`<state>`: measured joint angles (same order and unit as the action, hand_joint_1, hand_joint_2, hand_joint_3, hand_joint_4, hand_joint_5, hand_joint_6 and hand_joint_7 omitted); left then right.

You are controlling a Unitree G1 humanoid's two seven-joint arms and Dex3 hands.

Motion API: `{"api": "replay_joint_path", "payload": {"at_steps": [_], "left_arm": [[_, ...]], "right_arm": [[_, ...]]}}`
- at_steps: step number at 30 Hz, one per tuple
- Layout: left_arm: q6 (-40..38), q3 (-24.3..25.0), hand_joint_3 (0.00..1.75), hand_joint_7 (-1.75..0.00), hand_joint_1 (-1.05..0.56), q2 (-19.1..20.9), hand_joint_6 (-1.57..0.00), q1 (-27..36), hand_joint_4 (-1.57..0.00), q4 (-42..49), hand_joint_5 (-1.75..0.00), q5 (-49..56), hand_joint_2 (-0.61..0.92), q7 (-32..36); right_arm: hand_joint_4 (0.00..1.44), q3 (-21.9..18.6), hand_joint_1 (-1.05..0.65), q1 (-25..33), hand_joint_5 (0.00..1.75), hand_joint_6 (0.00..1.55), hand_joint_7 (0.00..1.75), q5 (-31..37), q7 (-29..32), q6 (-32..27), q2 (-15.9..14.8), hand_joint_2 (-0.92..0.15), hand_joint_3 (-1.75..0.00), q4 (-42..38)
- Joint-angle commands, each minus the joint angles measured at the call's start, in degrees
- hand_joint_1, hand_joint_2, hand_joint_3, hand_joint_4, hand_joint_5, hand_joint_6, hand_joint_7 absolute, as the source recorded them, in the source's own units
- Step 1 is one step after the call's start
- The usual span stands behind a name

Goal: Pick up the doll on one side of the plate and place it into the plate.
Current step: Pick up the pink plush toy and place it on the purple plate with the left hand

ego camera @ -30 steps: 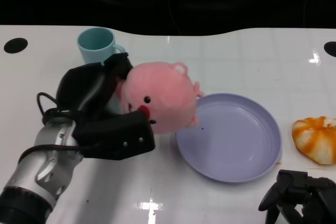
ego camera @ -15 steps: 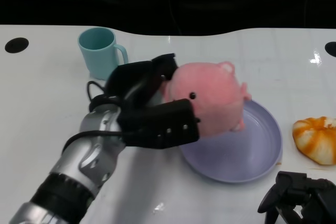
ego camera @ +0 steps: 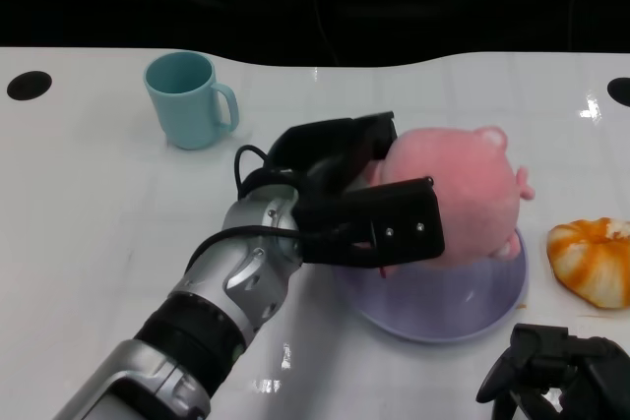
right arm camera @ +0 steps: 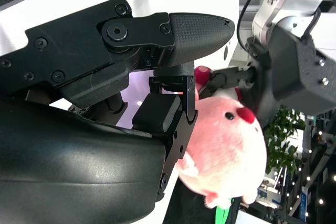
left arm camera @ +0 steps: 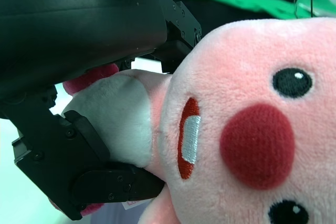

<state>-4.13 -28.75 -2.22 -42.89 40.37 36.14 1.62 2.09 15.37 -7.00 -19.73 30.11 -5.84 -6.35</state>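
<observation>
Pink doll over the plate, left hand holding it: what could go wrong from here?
The doll is held over the purple plate toward its far side, so on release the round plush could roll off the rim toward the orange toy. The left hand wraps it closely; the plush may catch on the fingers as they open. Lowering further, the hand could press the plate's near rim and tip it.

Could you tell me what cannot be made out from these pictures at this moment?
- Whether the doll touches the plate: head view, the doll and left hand cover the gap.
- Right hand: head view, cut off by the lower edge.
- Orange object: head view, cut by the right edge.
</observation>
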Motion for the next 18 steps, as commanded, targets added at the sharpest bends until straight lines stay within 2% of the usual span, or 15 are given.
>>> {"api": "replay_joint_path", "payload": {"at_steps": [1,3,4,7,9,10,11,12,13,14,15,16,17,18], "left_arm": [[1.35,-0.73,0.88,-1.75,-0.21,-0.51,-0.66,-2.81,-0.87,2.84,-1.75,0.63,0.62,1.44],[2.04,-1.1,0.86,-1.75,-0.2,-0.77,-0.67,-3.21,-0.87,4.05,-1.75,0.85,0.62,2.06],[1.93,-1.3,0.72,-1.51,-0.23,-0.88,-0.7,-3.36,-0.85,4.25,-1.75,0.95,0.61,1.75],[1.78,-1.49,0.24,-0.6,-0.27,-0.8,-0.93,-3.25,-0.75,3.59,-1.74,0.47,0.79,-0.41],[2.17,-1.45,0.13,-0.34,-0.29,-0.61,-0.93,-2.91,-0.71,3.03,-1.69,-0.04,0.85,-1.4],[2.17,-1.51,0.11,-0.27,-0.3,-0.33,-0.92,-2.7,-0.7,2.45,-1.66,-0.27,0.87,-2.4],[2.11,-1.58,0.08,-0.16,-0.38,-0.13,-0.82,-2.57,-0.58,2.02,-1.45,-0.42,0.9,-3.1],[2.32,-1.95,0.07,-0.12,-0.41,0.37,-0.79,-2.5,-0.54,1.36,-1.37,-0.35,0.91,-4.32],[2.46,-2.78,0.09,-0.07,-0.48,1.13,-0.7,-2.6,-0.44,0.57,-1.15,0.29,0.92,-5.8],[2.68,-3.69,0.15,-0.03,-0.6,1.95,-0.57,-2.77,-0.41,-0.22,-0.74,1.01,0.92,-7.33],[2.77,-4.31,0.2,-0.02,-0.68,2.52,-0.49,-2.85,-0.39,-0.86,-0.54,1.5,0.92,-8.43],[3.22,-5.65,0.22,-0.01,-0.72,3.61,-0.44,-3.3,-0.37,-1.69,-0.43,2.64,0.92,-10.38],[3.64,-6.7,0.31,0.0,-0.84,4.49,-0.3,-3.62,-0.23,-2.44,-0.29,3.64,0.92,-11.86],[3.87,-7.36,0.36,0.0,-0.9,5.08,-0.23,-3.78,-0.16,-3.03,-0.23,4.32,0.92,-12.87]], "right_arm": [[0.93,-0.19,-0.94,0.23,1.41,0.94,1.08,-0.14,0.39,0.21,-0.07,-0.92,-0.41,0.44],[0.93,-0.14,-0.94,0.21,1.41,0.94,1.08,0.0,0.48,0.41,-0.05,-0.92,-0.41,0.34],[0.93,-0.12,-0.94,0.22,1.41,0.94,1.08,0.08,0.51,0.54,-0.05,-0.92,-0.41,0.34],[0.93,-0.1,-0.94,0.24,1.41,0.94,1.08,-0.18,0.35,0.64,-0.02,-0.92,-0.4,0.43],[0.93,-0.17,-0.94,0.2,1.4,0.94,1.08,-0.36,0.25,0.75,-0.02,-0.92,-0.4,0.36],[0.93,-0.21,-0.94,0.26,1.4,0.94,1.08,-0.32,0.28,0.63,-0.08,-0.92,-0.4,0.48],[0.93,-0.24,-0.95,0.31,1.4,0.94,1.08,-0.29,0.29,0.53,-0.13,-0.92,-0.4,0.58],[0.93,-0.29,-0.95,0.36,1.4,0.94,1.08,-0.31,0.28,0.52,-0.19,-0.92,-0.4,0.64],[0.93,-0.32,-0.95,0.41,1.4,0.94,1.08,-0.37,0.23,0.45,-0.25,-0.92,-0.4,0.72],[0.93,-0.36,-0.95,0.42,1.41,0.94,1.08,-0.36,0.22,0.5,-0.29,-0.92,-0.4,0.71],[0.93,-0.39,-0.95,0.42,1.41,0.94,1.08,-0.34,0.23,0.52,-0.31,-0.92,-0.4,0.71],[0.93,-0.43,-0.94,0.36,1.41,0.94,1.08,-0.28,0.27,0.6,-0.33,-0.92,-0.4,0.65],[0.93,-0.45,-0.94,0.3,1.41,0.94,1.08,-0.22,0.29,0.67,-0.34,-0.92,-0.41,0.59],[0.93,-0.47,-0.94,0.27,1.41,0.94,1.08,-0.2,0.3,0.71,-0.35,-0.92,-0.41,0.56]]}}
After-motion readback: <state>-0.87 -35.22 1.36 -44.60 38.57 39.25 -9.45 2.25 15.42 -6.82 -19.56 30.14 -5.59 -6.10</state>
